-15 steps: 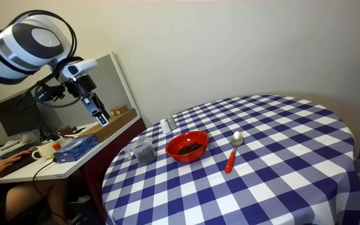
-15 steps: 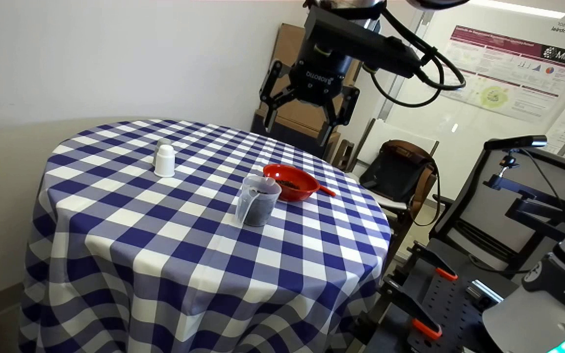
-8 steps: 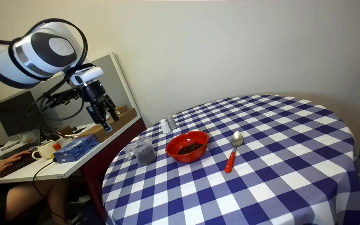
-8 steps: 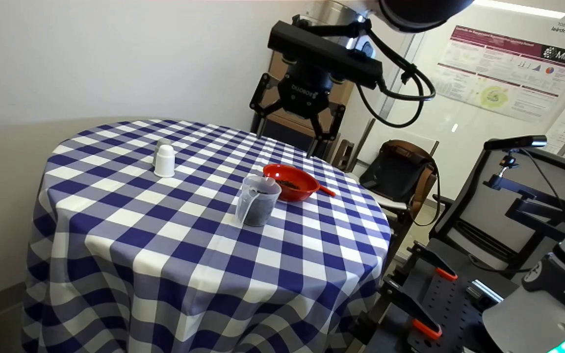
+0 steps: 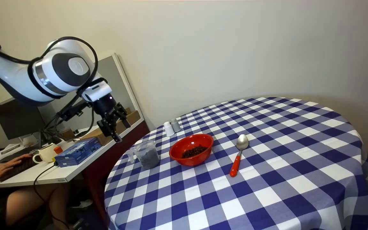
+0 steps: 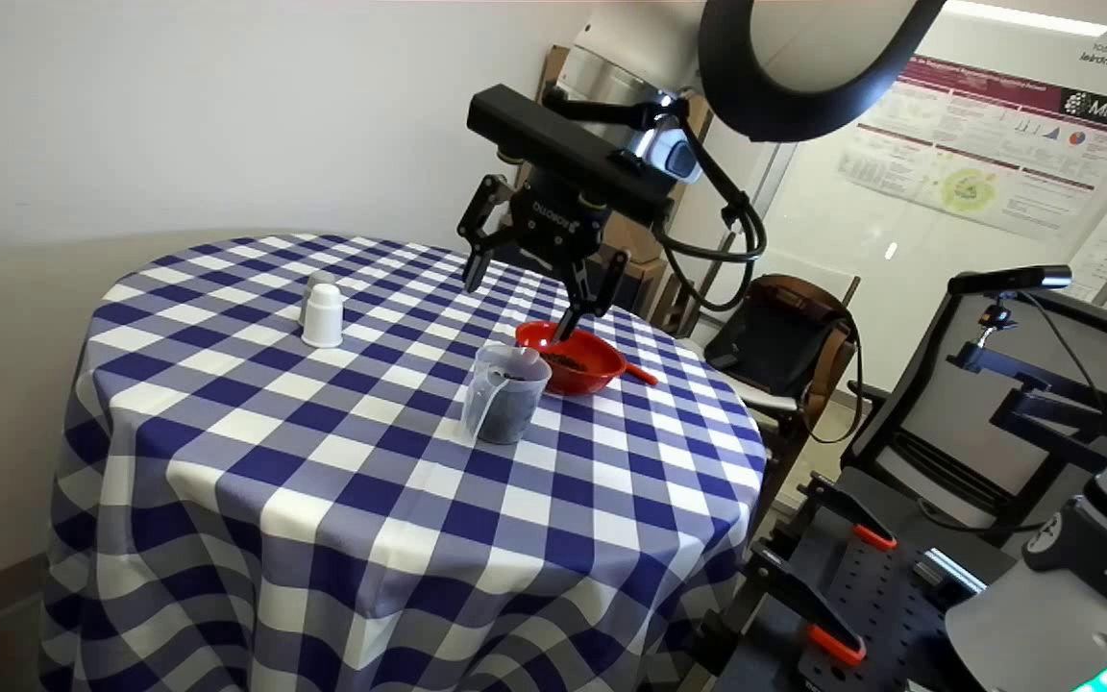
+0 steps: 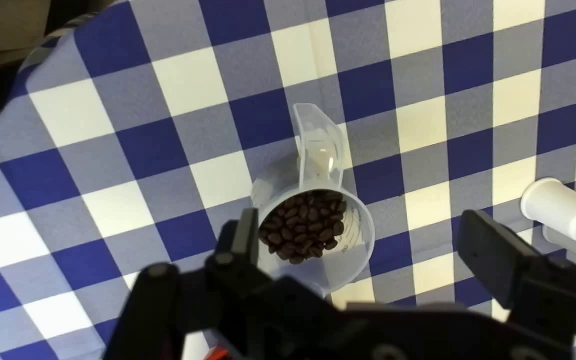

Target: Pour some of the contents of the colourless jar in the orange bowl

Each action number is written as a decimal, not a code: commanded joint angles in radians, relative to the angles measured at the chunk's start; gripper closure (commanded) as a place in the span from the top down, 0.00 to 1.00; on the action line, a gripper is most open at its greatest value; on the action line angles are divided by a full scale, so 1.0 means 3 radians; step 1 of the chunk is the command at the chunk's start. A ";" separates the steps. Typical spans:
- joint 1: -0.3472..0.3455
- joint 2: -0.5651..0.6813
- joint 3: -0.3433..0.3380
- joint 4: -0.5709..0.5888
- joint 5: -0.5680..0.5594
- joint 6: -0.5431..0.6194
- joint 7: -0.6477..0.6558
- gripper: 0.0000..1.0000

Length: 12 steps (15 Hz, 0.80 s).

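Observation:
The colourless jar (image 5: 149, 158) is a see-through measuring jug with a handle, upright on the checked cloth. It also shows in an exterior view (image 6: 505, 411). In the wrist view the jar (image 7: 350, 262) is seen from above, with dark brown beans (image 7: 305, 227) inside. The orange bowl (image 5: 200, 159) stands beside it, with dark beans on its bottom; it also shows in an exterior view (image 6: 600, 378). Only an orange bit of the bowl (image 7: 218, 354) shows in the wrist view. My gripper (image 5: 123, 132) is open and empty, above the jar and apart from it. In the wrist view its left finger (image 7: 249, 235) overlaps the jar's left rim.
An orange-handled spoon (image 5: 236, 164) lies beyond the bowl. A white shaker (image 6: 323, 317) and a grey shaker (image 6: 318, 281) stand on the table (image 5: 267, 191). A desk with a blue box (image 5: 78, 152) and a person's hands (image 5: 11, 167) are at one side.
My open gripper has moved down and toward the table, closer to the jar, and has turned somewhat. The jar, bowl, spoon and shakers have not moved.

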 commanded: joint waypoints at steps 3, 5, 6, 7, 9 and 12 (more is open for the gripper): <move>0.0076 0.0334 -0.0096 0.0155 -0.0416 0.0072 0.0581 1.00; 0.0099 0.0451 -0.0129 0.0219 -0.0518 0.0056 0.0700 1.00; 0.0115 0.0511 -0.0156 0.0256 -0.0578 0.0043 0.0757 1.00; 0.0133 0.0559 -0.0184 0.0293 -0.0635 0.0034 0.0814 1.00; 0.0174 0.0653 -0.0242 0.0363 -0.0738 0.0025 0.0910 1.00; 0.0241 0.0776 -0.0319 0.0462 -0.0861 0.0025 0.1014 1.00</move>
